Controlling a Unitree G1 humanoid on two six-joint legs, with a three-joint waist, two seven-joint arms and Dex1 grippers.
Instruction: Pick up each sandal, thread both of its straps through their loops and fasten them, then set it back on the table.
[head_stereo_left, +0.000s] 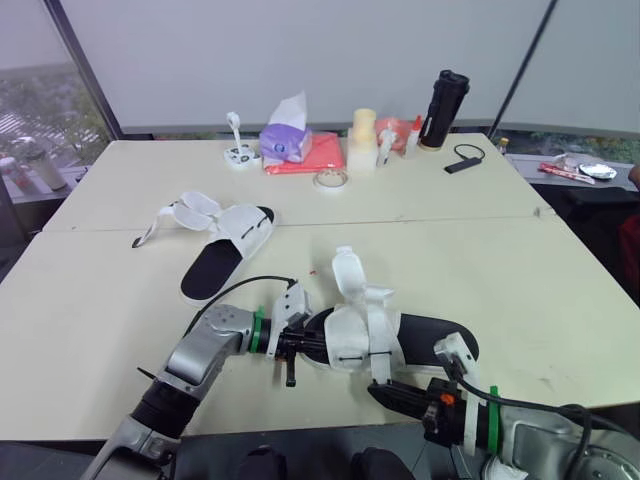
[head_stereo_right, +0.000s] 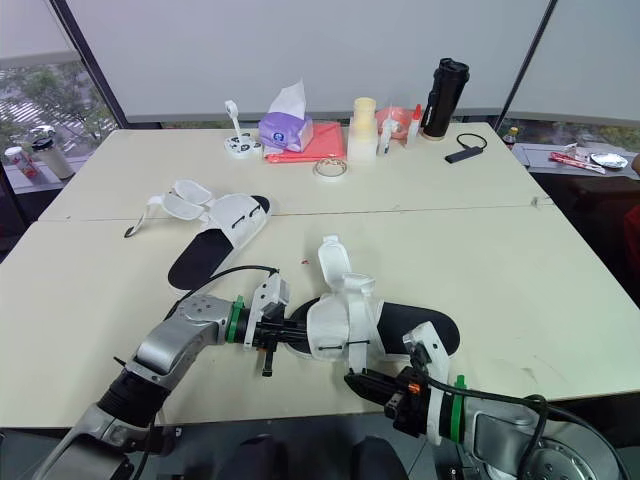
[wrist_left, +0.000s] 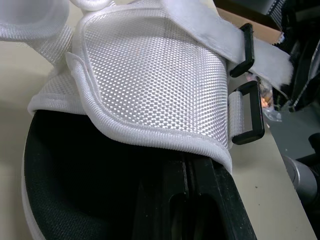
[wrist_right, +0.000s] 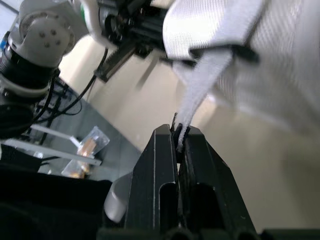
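- Two sandals on the bench (head_stereo_left: 500, 250): near sandal (head_stereo_left: 365, 330) at the front edge, far sandal (head_stereo_left: 225, 245) well beyond it and to its left, straps loose.
- Long axis of near sandal across the robot, toe end toward the left end effector (head_stereo_left: 305, 345), heel end to the right.
- Left end effector pressed shut at the toe opening, under the mesh upper; judged to be steadying the near sandal.
- Right end effector (head_stereo_left: 388, 393) just in front of near sandal, clamped tight on the tip of a strap (wrist_right: 200, 95) passed through its loop (wrist_right: 225, 50).
- Strap stretched from loop toward right end effector; next, probably, a pull away from near sandal, then a fold back to fasten.
- Second loop (wrist_left: 248, 120) beside the first, seemingly empty.
- Tissue box (head_stereo_left: 285, 140), tape roll (head_stereo_left: 330, 179) and black bottle (head_stereo_left: 445, 108) far beyond near sandal, not in the way.
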